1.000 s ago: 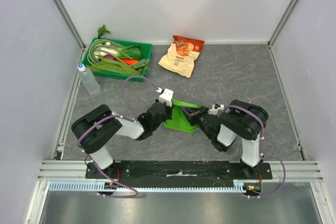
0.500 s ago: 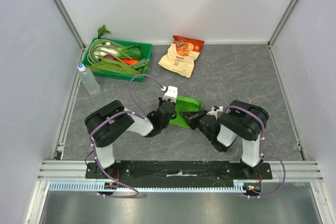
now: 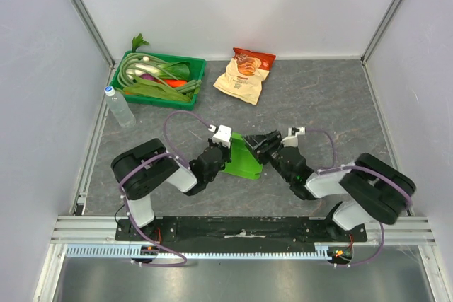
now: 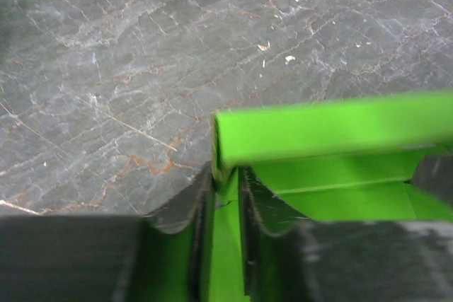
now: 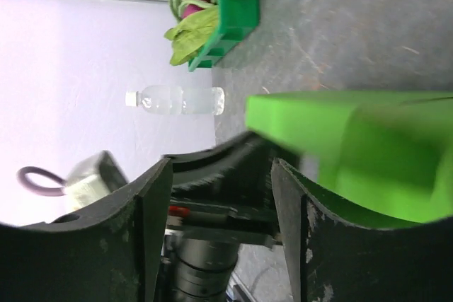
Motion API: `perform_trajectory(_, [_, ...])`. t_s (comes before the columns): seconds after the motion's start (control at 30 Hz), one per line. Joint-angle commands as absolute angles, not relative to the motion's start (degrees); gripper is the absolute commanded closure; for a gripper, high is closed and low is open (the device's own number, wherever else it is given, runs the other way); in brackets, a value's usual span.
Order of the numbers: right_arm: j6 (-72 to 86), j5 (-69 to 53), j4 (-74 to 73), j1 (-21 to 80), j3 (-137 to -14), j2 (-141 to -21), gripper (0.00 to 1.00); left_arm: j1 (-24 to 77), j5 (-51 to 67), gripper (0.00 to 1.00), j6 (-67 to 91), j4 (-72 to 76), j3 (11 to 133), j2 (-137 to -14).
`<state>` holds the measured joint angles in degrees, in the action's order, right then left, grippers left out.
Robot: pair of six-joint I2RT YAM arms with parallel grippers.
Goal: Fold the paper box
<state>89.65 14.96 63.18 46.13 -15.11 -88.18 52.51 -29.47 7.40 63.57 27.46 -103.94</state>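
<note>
Paper box: sitting around the middle of the tabletop, right between the two hands, well apart from the snack bag and the veggie tray over at the far side.

Comparing with half a second back: looking narrower side to side from above and sitting a touch nearer the arm bases, no longer lying as a wide flat shape stretching off to the right. Right arm: swinging its elbow way out to the right and reaching in from there, instead of sitting folded up just beside the box. Left hand: shifting only a little, hugging the box's left edge.

Orientation: pointing one corner toward the far wall in the top view, near edge running roughly left to right. Long axis: tough to call from above, looking about as deep as wide. From the left wrist: showing one long flap raised and running straight across to the right.

Left hand again: pinching tight on a thin green panel, fingers pressing in from both sides.

Right hand: spreading wide at the box's far-right corner, green edge poking in beside one finger. Touching or not, can't tell.
</note>
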Motion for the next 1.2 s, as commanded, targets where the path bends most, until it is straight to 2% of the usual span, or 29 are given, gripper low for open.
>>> perform_trajectory(0.0, [80.69,17.05,47.21,46.05,-20.56,-81.04,0.33,52.56,-27.51,0.67,9.22,63.28,25.14,-100.82])
perform_trajectory(0.1, [81.65,15.83,45.18,46.14,-21.70,-79.90,0.30,52.56,-26.90,0.55,9.75,60.39,24.70,-97.49])
perform_trajectory(0.27, [84.63,15.12,41.49,46.05,-22.06,-77.44,0.27,52.56,-26.28,0.50,10.98,58.28,20.92,-92.47])
perform_trajectory(0.47, [92.18,14.50,44.46,46.05,-21.36,-80.40,0.22,51.33,-24.35,0.50,11.07,57.74,21.88,-94.30])
perform_trajectory(0.6, [97.73,14.42,48.42,46.06,-21.79,-85.51,0.24,48.96,-21.28,0.51,12.39,60.02,22.67,-96.24])
perform_trajectory(0.73, [101.16,15.20,51.40,46.06,-23.38,-90.51,0.35,48.34,-20.48,0.55,12.13,61.17,22.50,-96.15])
perform_trajectory(1.17, [100.89,20.13,43.68,45.70,-26.54,-89.21,0.35,47.46,-18.81,0.60,13.71,64.42,20.48,-96.85])
